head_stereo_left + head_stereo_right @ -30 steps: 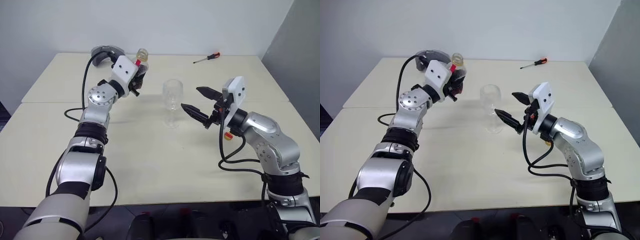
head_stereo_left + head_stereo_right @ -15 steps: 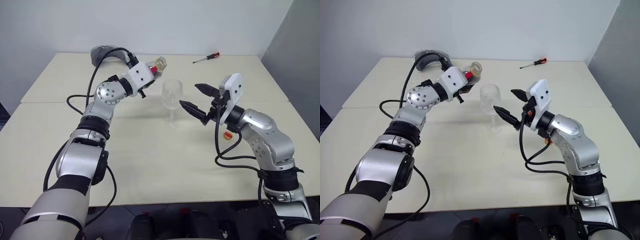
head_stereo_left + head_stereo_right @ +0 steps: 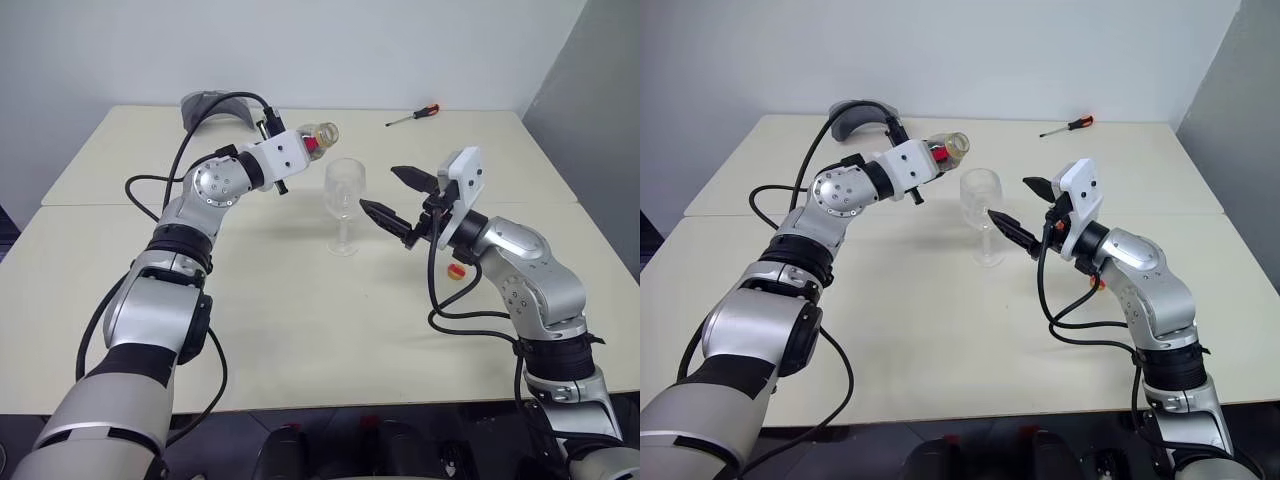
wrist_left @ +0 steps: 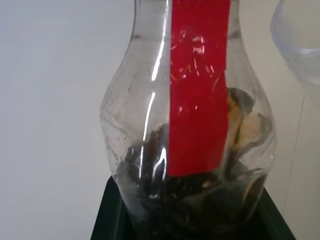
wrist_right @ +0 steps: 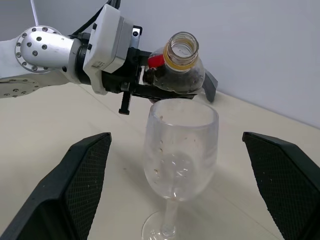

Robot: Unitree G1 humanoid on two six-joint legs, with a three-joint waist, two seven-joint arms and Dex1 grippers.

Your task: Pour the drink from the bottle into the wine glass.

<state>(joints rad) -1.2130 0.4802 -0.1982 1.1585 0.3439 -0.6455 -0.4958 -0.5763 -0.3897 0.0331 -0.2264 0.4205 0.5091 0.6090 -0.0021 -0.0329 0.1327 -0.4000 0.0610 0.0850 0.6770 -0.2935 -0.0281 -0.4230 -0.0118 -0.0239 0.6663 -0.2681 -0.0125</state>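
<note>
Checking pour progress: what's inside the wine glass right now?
No pooled drink visible in the wine glass, only droplets or specks on the bowl wall. The bottle, held tilted by the left gripper, still holds dark drink at its base.

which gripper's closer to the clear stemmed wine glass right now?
Right, by a small margin. The right gripper stands open just beside the clear stemmed wine glass, apart from the bowl. The left gripper holds the small clear plastic bottle tilted, above and beside the rim.
</note>
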